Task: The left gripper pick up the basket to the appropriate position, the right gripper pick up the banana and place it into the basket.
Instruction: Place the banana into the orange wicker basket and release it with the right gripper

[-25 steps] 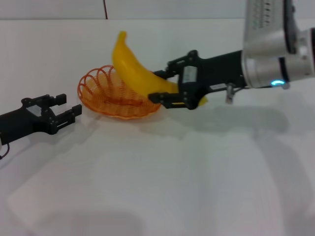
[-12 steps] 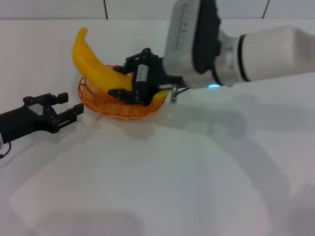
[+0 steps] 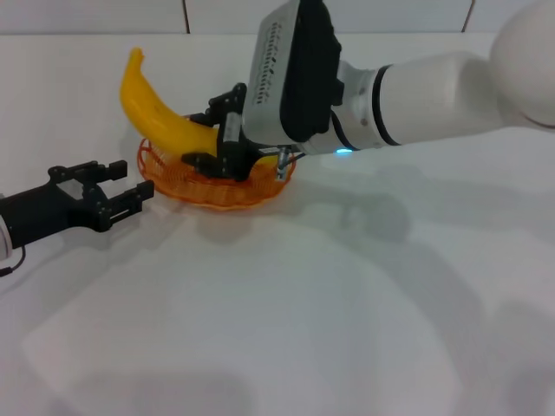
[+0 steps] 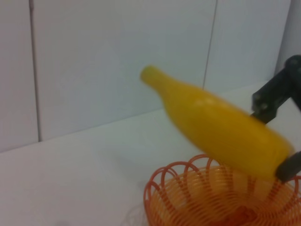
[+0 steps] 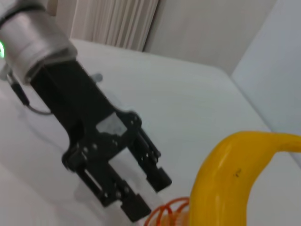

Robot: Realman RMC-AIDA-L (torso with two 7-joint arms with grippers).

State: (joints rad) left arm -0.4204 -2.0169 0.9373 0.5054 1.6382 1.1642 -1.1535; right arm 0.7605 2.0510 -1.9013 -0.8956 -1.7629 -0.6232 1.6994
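The orange wire basket [image 3: 178, 178] sits on the white table. My right gripper [image 3: 215, 135] is shut on the yellow banana [image 3: 156, 113] and holds it tilted just above the basket, one end sticking up to the left past the rim. My left gripper [image 3: 117, 185] is open and empty on the table just left of the basket, apart from it. In the left wrist view the banana [image 4: 216, 125] hangs over the basket [image 4: 207, 195]. The right wrist view shows the banana [image 5: 230, 179], the left gripper [image 5: 143, 181] with its fingers apart, and a bit of the basket rim [image 5: 171, 212].
The white table [image 3: 286, 312] stretches to the front and right. A white tiled wall [image 3: 390, 13] runs along the back edge. My right arm [image 3: 416, 91] reaches across from the right above the table.
My right gripper carried the banana leftward and lower, from the basket's right side to above its middle. My left gripper shifted slightly toward the basket.
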